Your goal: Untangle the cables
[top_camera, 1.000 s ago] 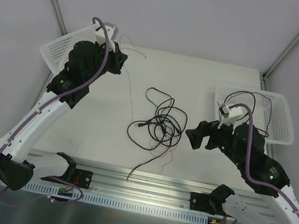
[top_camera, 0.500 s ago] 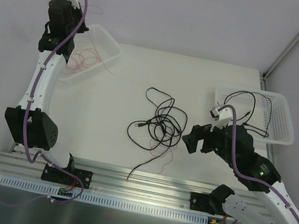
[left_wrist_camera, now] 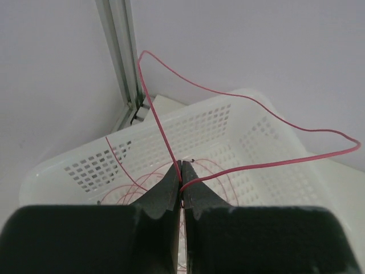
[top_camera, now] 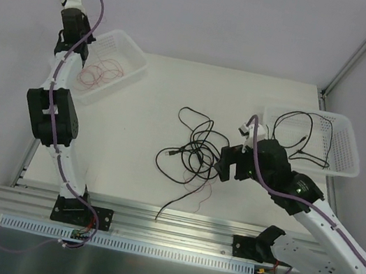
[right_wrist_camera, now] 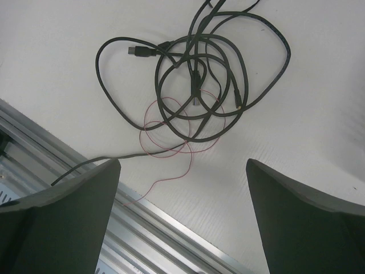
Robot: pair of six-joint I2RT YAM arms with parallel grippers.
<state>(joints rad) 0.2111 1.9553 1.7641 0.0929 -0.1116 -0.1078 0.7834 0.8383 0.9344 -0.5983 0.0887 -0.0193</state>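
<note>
With left gripper [left_wrist_camera: 181, 171] clamped on a red wire [left_wrist_camera: 274, 165] over its basket [left_wrist_camera: 228, 123] and right gripper [right_wrist_camera: 182, 217] gaping empty above the tangle [right_wrist_camera: 195, 85], could snag several loops together.

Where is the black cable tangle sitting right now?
In the top view, the black cable tangle lies mid-table, just left of the right gripper, between the left basket and the right basket.

2 baskets [top_camera: 133, 49] [top_camera: 346, 146], 2 arms [top_camera: 52, 114] [top_camera: 312, 209] — tangled cables [top_camera: 194, 154] uncountable.
</note>
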